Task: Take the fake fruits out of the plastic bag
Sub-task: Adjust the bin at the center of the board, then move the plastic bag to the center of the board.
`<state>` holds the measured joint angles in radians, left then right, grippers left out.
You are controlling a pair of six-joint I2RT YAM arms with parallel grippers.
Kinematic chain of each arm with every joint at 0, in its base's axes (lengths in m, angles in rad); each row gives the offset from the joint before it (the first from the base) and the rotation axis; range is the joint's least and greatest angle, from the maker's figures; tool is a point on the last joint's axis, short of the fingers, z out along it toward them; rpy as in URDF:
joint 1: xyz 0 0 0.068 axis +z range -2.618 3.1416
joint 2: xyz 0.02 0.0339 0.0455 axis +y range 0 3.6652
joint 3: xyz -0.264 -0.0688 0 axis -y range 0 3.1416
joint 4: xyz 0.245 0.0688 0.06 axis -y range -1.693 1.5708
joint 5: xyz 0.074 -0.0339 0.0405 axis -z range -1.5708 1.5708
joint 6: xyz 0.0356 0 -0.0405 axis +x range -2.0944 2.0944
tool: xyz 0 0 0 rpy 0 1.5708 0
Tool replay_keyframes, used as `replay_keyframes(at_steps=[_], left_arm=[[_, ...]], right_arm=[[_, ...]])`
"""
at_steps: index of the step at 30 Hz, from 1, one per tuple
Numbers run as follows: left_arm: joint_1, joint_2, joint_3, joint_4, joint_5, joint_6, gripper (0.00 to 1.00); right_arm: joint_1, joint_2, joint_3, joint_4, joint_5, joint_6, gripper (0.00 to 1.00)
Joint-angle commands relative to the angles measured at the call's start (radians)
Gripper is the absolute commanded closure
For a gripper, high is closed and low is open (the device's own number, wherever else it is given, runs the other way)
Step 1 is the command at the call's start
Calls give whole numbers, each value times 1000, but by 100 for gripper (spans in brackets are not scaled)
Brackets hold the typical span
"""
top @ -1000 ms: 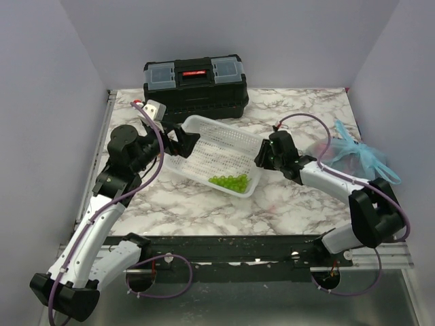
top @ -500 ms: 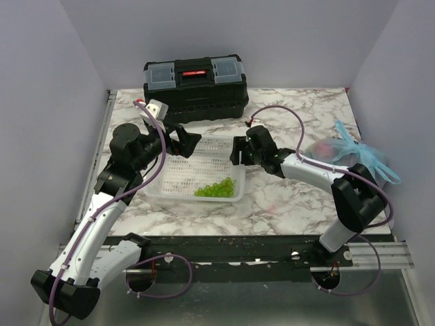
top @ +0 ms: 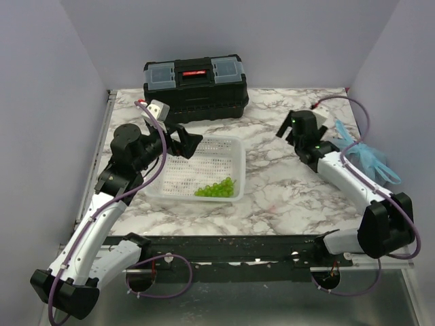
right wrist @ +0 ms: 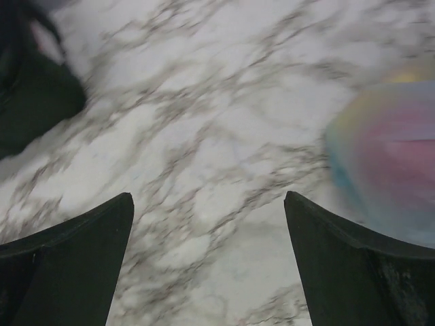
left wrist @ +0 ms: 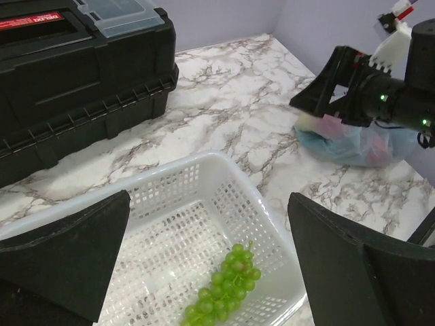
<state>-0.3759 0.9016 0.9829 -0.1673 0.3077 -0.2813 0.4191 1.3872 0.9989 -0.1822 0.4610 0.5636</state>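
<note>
Marbled tabletop (top: pixel 272 197): the right pincer (right wrist: pixel 207 204) stands spread wide and empty. Just to its right lies the translucent light-blue plastic bag (right wrist: pixel 391 163), long axis parallel to the forearm, with reddish fake fruits (right wrist: pixel 408 146) inside. The left pincer (left wrist: pixel 209 204) gapes above the white mesh basket (left wrist: pixel 268 221).

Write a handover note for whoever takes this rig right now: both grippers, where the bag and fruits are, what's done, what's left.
Left gripper: open, empty, over the white basket, which holds green grapes.
Right gripper: open, empty, above the marble table, beside the plastic bag, not touching it.
The bag lies near the table's right edge; the fake fruits show only as a reddish blur inside it.
Done: none out yet. Left: all of them.
</note>
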Motion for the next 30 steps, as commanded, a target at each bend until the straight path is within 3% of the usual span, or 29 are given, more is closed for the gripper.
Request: replay_keyframes(at_steps=[1, 4, 10, 15, 23, 30], left_arm=[[-11, -12, -4, -4, 22, -4, 1], [-17, -16, -6, 0, 25, -5, 1], [-27, -16, -6, -5, 16, 1, 1], [-36, -14, -8, -1, 14, 2, 1], [-41, 1, -8, -4, 13, 7, 1], [-44, 14, -4, -6, 24, 2, 1]], right_arm=[[-182, -45, -24, -174, 216, 157, 3], [-299, -51, -28, -183, 241, 185, 3], [-339, -36, -12, -254, 422, 296, 0], [-386, -5, -11, -288, 457, 365, 0], [-413, 93, 2, -197, 419, 269, 1], [-412, 85, -68, -125, 406, 241, 20]])
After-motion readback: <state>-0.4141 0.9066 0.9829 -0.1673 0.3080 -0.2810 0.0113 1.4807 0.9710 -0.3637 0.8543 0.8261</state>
